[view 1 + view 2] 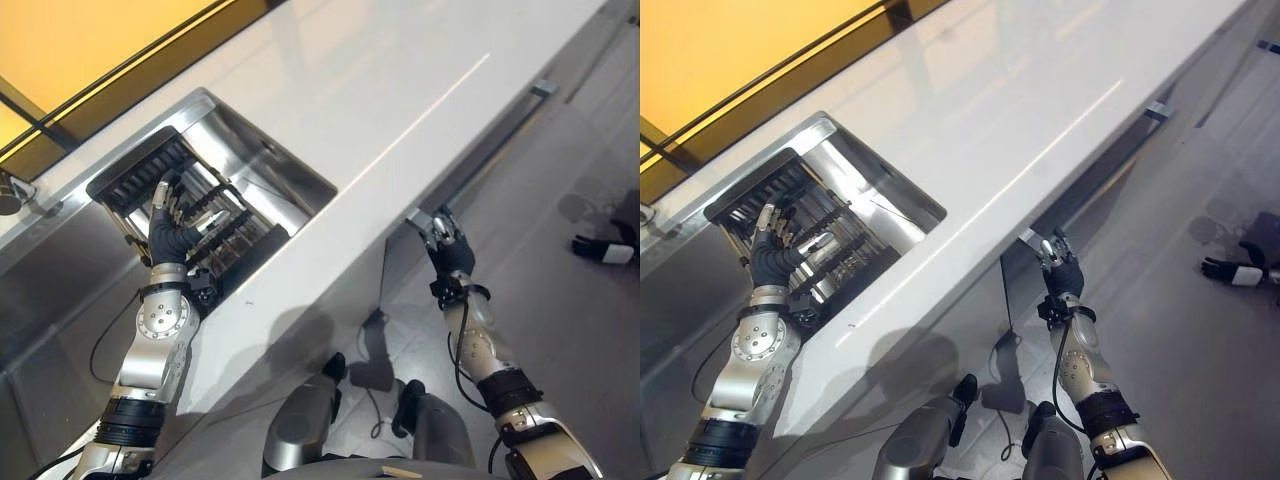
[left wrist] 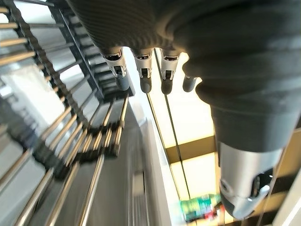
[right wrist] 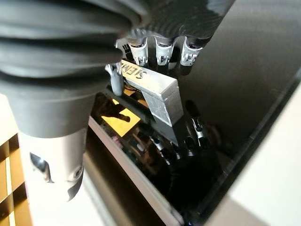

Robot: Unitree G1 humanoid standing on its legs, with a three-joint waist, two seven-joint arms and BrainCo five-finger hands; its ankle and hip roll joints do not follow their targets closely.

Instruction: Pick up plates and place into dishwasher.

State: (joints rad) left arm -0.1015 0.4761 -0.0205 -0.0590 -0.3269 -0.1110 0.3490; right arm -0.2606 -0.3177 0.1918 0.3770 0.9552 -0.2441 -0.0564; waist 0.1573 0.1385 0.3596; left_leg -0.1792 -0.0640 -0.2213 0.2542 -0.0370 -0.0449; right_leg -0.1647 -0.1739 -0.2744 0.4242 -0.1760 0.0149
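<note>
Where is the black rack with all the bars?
The black rack sits inside the steel sink on the robot's left in the left eye view, with the left robot hand over it.

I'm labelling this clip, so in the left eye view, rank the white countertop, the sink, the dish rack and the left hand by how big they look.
1. white countertop
2. sink
3. dish rack
4. left hand, though it sits nearer the camera than the rack beneath it, so those two are close.

Right hand [image 3: 160, 52] fingertips are visible at the silver door handle [image 3: 157, 92] — the hand is open. Dish rack [image 2: 70, 136] is blurred and cut off at the edge — contents cannot be made out.
</note>
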